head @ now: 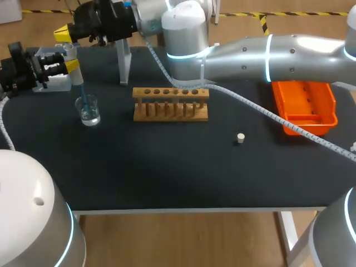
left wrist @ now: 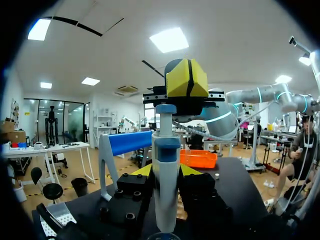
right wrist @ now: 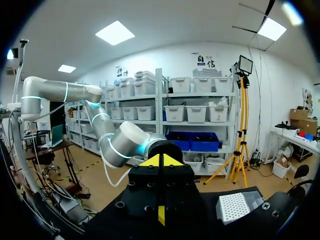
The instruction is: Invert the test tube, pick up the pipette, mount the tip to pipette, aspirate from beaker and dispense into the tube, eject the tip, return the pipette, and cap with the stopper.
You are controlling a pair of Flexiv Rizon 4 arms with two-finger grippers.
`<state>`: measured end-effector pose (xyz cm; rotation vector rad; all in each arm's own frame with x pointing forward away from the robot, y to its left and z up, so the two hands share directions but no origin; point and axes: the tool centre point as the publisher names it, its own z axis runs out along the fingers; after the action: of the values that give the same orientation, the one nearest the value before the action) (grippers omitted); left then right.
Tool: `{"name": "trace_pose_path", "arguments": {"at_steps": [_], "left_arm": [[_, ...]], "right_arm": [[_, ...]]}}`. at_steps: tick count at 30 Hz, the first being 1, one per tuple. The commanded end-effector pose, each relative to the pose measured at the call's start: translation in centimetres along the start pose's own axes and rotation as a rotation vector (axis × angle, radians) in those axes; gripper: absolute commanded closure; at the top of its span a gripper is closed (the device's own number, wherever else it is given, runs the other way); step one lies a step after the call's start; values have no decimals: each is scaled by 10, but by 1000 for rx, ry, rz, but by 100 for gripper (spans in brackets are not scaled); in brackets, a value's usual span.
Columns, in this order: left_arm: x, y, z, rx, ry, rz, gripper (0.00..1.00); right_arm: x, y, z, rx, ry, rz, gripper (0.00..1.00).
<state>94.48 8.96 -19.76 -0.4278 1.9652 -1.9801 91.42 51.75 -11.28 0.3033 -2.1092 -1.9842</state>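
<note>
Aspirating: judged the step in hand; pipette tip dips into beaker.
Left claw: clamped on the pipette body, above the beaker.
Right claw: tips together, poised just over the plunger.
Stopper: loose on tabletop; capping not yet done.
Rack: tube not discernible.
Outstanding: dispensing, tip ejection, pipette return, capping.
</note>
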Motion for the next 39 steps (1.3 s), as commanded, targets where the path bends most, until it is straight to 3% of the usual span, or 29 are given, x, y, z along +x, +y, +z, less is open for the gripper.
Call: {"name": "trace_pose_path", "arguments": {"at_steps": [1,20,39], "left_arm": [[0,0,0,1,-1,1,100],[0,0,0,1,-1,1,100],[0,0,0,1,-1,1,100]], "right_arm": [[-5,-5,1,-3,-4,6,100],[-16,-18,3,5,-36,26,100],[-14,-40,2,24,-34,57,100]]}}
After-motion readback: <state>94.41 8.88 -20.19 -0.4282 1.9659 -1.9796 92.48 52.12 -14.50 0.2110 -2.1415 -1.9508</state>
